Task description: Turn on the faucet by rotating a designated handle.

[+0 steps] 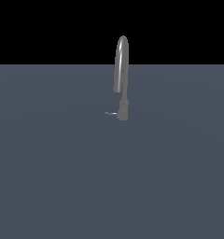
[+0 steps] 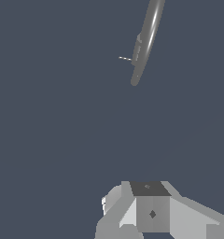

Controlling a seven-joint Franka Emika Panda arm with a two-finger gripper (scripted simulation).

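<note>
Closest to the wrist camera sits the gripper (image 2: pixel 149 210), seen only as blocky grey housing at the frame edge; its fingertips are not shown, so whether the jaws are spread or pressed together cannot be told. It holds nothing that can be seen and is well apart from the faucet (image 2: pixel 144 42). In the exterior view the arm does not appear at all, and the faucet (image 1: pixel 122 77) stands upright and alone on the flat grey-blue surface (image 1: pixel 48 177), with its arched gooseneck spout rising from a short thicker base. The handle (image 1: pixel 111 113), a thin short lever, sticks out sideways from that base toward the exterior view's left; in the wrist view it is a faint sliver (image 2: pixel 125 58) beside the base. Judging by the gap, the approach step is in hand and no contact is made; the next move calls for closing on the lever's tip, not the spout, then pushing it around the base. Count: one faucet, one handle, one gripper.
</note>
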